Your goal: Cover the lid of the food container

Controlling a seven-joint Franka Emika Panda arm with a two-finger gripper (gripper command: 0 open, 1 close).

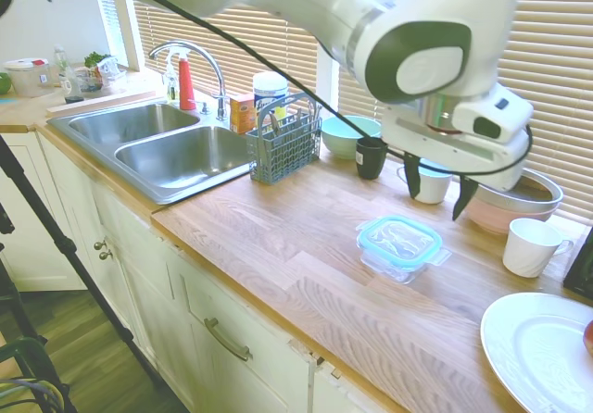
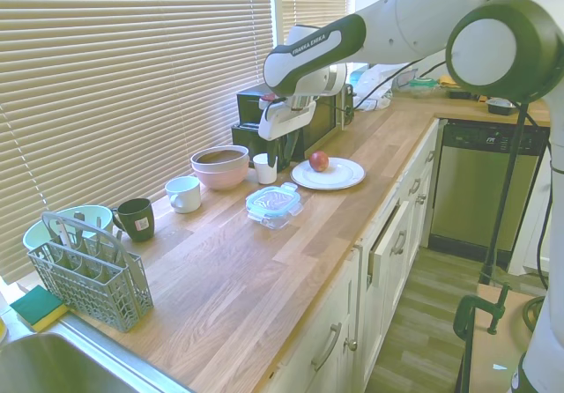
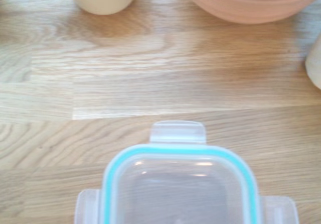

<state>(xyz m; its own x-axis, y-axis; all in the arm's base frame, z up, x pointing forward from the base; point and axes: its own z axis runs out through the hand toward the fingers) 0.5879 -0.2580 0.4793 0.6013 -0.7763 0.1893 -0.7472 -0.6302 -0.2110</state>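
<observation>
Lid [image 1: 400, 240] is being seen already seated on the food container [image 1: 397, 263], mid-counter on the wooden countertop [image 1: 278, 246], with its snap tabs apparently flared outward rather than clipped down. Gripper [image 1: 439, 200] is being held above and toward one o'clock of the container, fingers spread and nothing pinched. Risks judged from here: the lid is only resting, so a push on one edge could be tipping it or sliding the glass dish across the smooth wood. A white mug [image 1: 532, 246] at three o'clock, a second white cup [image 1: 431, 186] and the pink bowl [image 1: 510, 209] at one o'clock are being crowded by the fingers; a wide swing could be knocking them.
</observation>
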